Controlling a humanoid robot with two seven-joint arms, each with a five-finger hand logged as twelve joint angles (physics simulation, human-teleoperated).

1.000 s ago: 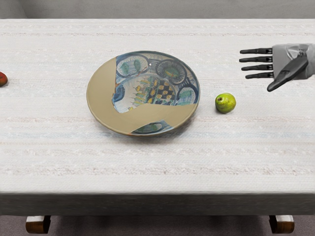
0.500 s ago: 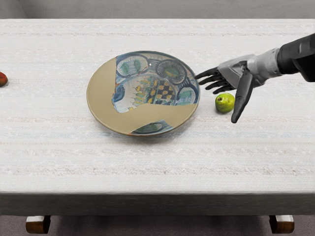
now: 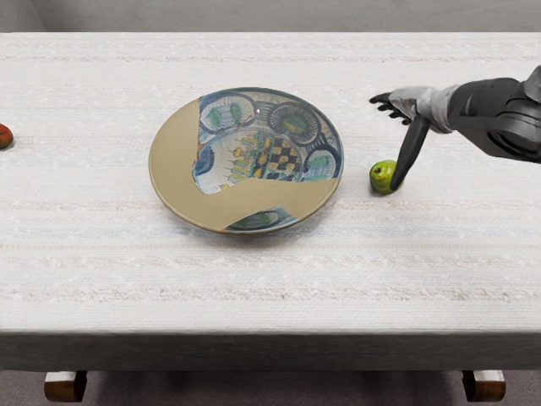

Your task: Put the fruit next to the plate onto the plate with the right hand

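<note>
A small green fruit point(image 3: 383, 177) lies on the table just right of the plate point(image 3: 173, 161), a round tan dish with a blue, green and yellow pattern. My right hand point(image 3: 401, 127) comes in from the right edge and hovers over the fruit's upper right. Its fingers point(image 3: 385, 102) are spread and point left, while the dark thumb point(image 3: 410, 152) hangs down and overlaps the fruit's right side. Nothing is grasped. The left arm is out of view.
A red fruit point(image 3: 4, 134) peeks in at the left edge of the table. The pale cloth-covered table point(image 3: 270, 262) stretches wide in front of the plate, its front edge low in the picture.
The right hand pulled back to the right, off the plate's rim, and turned so its fingers look shorter. Its thumb now reaches the fruit's right side. The fruit and plate have not moved.
</note>
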